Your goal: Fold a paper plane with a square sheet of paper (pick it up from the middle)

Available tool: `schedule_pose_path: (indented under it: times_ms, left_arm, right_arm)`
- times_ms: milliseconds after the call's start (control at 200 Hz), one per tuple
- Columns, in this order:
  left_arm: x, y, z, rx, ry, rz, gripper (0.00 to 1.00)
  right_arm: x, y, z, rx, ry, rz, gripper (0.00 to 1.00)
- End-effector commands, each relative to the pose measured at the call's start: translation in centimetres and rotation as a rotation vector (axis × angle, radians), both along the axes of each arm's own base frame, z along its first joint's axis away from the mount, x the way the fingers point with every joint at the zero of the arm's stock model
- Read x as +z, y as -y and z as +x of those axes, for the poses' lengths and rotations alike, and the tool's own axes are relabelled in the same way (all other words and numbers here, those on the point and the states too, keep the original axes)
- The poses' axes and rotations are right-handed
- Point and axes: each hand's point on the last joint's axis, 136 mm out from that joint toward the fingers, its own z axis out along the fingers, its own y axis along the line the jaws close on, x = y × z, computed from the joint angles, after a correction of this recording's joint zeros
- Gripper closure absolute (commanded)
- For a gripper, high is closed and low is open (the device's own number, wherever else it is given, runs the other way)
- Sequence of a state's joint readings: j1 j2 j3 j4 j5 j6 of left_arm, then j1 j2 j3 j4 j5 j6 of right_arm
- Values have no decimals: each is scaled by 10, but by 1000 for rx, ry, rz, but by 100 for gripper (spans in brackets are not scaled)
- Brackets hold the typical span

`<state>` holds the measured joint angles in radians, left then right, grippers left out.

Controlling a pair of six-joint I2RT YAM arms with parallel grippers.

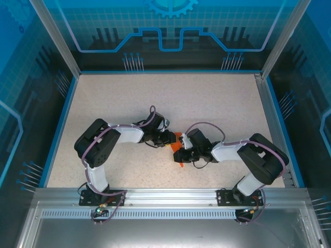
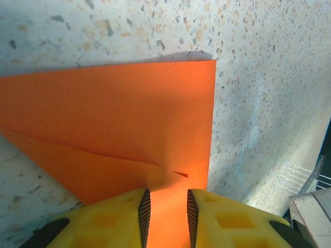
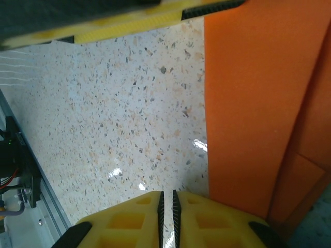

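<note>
Left gripper is part open over the square sheet of paper; right gripper, nearly pressed together, grips nothing; tugging could tear the crease

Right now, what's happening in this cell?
Both arms meet mid-table over the orange paper, already folded with visible creases. The left gripper is over the paper with its fingers apart. The right gripper sits beside the paper with jaws nearly together and nothing between them. It isn't a finished plane yet.
</note>
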<state>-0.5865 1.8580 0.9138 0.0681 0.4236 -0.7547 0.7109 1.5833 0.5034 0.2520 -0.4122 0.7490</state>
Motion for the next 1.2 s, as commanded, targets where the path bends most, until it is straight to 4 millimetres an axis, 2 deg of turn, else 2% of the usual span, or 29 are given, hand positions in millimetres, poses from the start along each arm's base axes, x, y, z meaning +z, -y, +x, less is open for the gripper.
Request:
schedule_pose_path:
  times_ms: [0,245,530,665,745,885,1005,1095,1195]
  left_arm:
    - [-12,-19,18,36,38,110,71]
    - [-3,-40,53,98,80,92,70]
    - [1,-54,83,120,105,85,69]
    - [19,-60,91,127,138,74,68]
    - [41,-63,94,128,179,73,67]
    - [76,-58,81,116,212,19,66]
    - [77,-58,55,116,164,70,65]
    - [76,-60,38,142,148,152,62]
    - [75,-66,23,194,142,234,55]
  right_arm:
    - [-45,40,-36,-31,-166,-152,84]
    - [-62,54,-51,-29,-236,-174,87]
    - [-59,53,-51,-26,-243,-156,87]
    - [-50,45,-42,-25,-221,-134,86]
    - [-41,37,-35,-19,-202,-111,85]
    - [-11,19,-15,-12,-132,-35,81]
    - [27,15,1,-27,-22,1,75]
    - [52,29,12,-70,75,-24,71]
    - [66,61,23,-171,157,-77,64]
